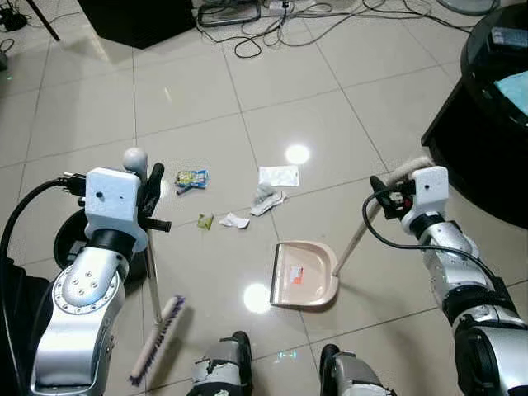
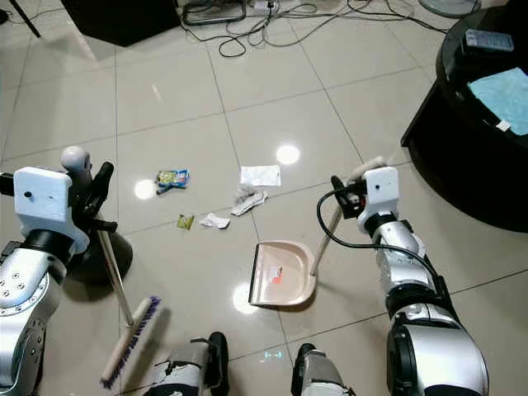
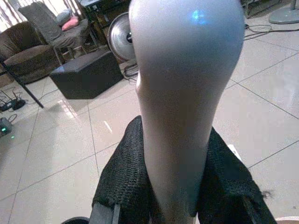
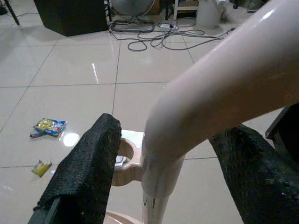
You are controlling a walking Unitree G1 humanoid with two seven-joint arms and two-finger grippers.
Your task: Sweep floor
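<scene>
On your far left, the left gripper (image 1: 151, 198) is clenched around the broom (image 1: 153, 285) just under its rounded grey knob. In the left wrist view both black fingers (image 3: 124, 177) press against the grey handle from either side. The stick runs down from that grip to the brush head, which rests on the tiled floor (image 1: 330, 115) to the left of your left foot (image 1: 223, 367), bristles purple along one edge.

Moving right, the litter lies on the tiles ahead of you: a yellow-and-blue snack packet (image 1: 190, 179) nearest the broom side, a small green wrapper (image 1: 205, 220) below it, a white paper scrap (image 1: 234, 221) just beside that, then a crumpled grey-white wad (image 1: 266, 199) with a flat white packet (image 1: 279, 176) just behind it. All of it sits apart from the brush head.

Next comes the pink dustpan (image 1: 303, 274), flat on the floor between the litter and your feet, near the crumpled wad but not touching it. Its long pale handle slants up to your right.

There the right gripper (image 1: 388, 194) grasps the bent top of that handle; the right wrist view shows a finger (image 4: 84, 172) on each side of it.

At the far right stands a dark round table (image 1: 487, 124) carrying a blue cloth (image 1: 516, 89), and cables (image 1: 272, 25) trail across the floor at the back.
</scene>
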